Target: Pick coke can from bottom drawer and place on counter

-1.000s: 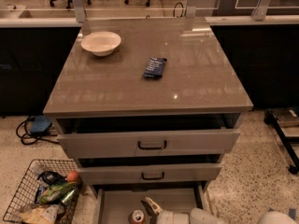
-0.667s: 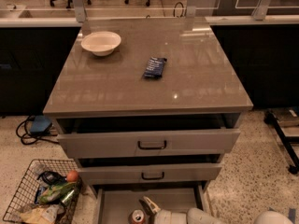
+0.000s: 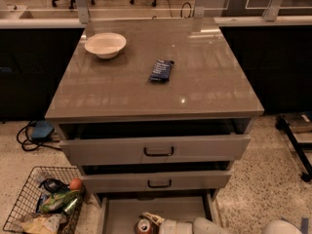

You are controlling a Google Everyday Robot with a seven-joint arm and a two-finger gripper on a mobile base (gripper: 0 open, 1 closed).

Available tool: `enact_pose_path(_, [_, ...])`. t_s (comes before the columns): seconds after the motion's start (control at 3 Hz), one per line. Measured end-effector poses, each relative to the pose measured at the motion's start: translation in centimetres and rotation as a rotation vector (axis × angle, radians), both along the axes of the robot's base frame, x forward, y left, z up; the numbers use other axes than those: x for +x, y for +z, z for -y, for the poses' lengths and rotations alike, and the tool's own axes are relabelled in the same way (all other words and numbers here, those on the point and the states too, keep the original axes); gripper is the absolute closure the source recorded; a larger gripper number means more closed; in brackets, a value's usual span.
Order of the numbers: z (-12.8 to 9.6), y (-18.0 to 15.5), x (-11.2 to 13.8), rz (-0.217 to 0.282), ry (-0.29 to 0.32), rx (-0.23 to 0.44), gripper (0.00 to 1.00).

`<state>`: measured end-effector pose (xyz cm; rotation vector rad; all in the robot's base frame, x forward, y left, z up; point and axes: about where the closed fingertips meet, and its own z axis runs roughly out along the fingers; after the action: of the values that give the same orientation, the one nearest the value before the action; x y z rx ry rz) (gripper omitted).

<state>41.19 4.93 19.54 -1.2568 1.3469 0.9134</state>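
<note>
The coke can (image 3: 144, 226), red-orange with a silver top, lies in the open bottom drawer (image 3: 122, 213) at the lower edge of the camera view. My gripper (image 3: 152, 220) reaches in from the right on a white arm, and its pale fingers (image 3: 154, 218) sit right against the can's right side. The counter (image 3: 122, 87) is the glossy grey-brown top of the cabinet, above the drawers.
A white bowl (image 3: 105, 44) and a dark blue snack packet (image 3: 161, 70) lie on the counter. Two upper drawers with black handles (image 3: 158, 152) stand slightly open. A wire basket (image 3: 41, 206) of items sits on the floor at the left. A black stand (image 3: 295, 140) is at the right.
</note>
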Motion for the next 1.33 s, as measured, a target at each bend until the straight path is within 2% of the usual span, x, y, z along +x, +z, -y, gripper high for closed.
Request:
enact_pose_path(1.0, [-0.54, 0.03, -0.26, -0.003, 0.007, 0.006, 0.99])
enact_pose_path(1.33, [-0.61, 0.04, -0.29, -0.004, 0.008, 0.007, 1.00])
